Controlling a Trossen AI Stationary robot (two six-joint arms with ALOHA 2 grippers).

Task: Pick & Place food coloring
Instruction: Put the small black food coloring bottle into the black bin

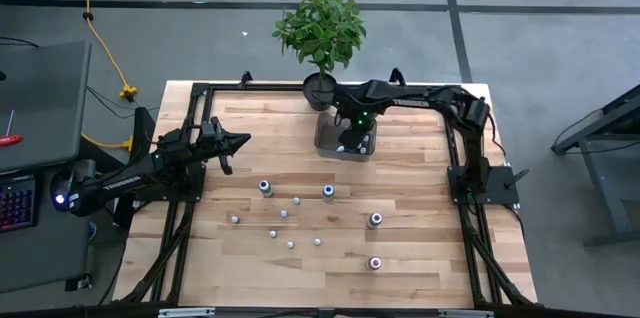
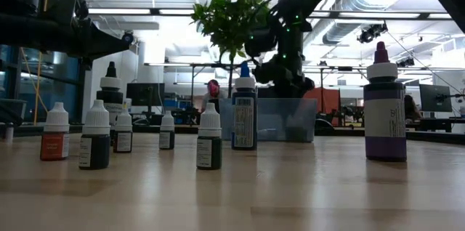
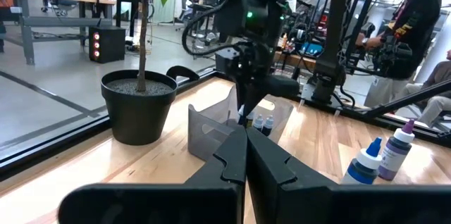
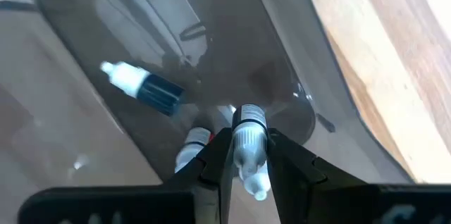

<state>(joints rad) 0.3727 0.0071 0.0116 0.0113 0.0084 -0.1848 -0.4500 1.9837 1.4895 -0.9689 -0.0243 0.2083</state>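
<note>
Right wrist view alone shows it — right hand (image 4: 248,155) grips bottle (image 4: 248,138).

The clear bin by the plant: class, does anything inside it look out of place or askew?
Yes. One small bottle lies tipped on its side on the floor of the clear bin, while the bottles left on the table stand upright. The right claw holds another bottle inside the bin.

Bright overhead strip lights glare in the low view; the bin (image 4: 211,55) looks hazy with reflections
</note>
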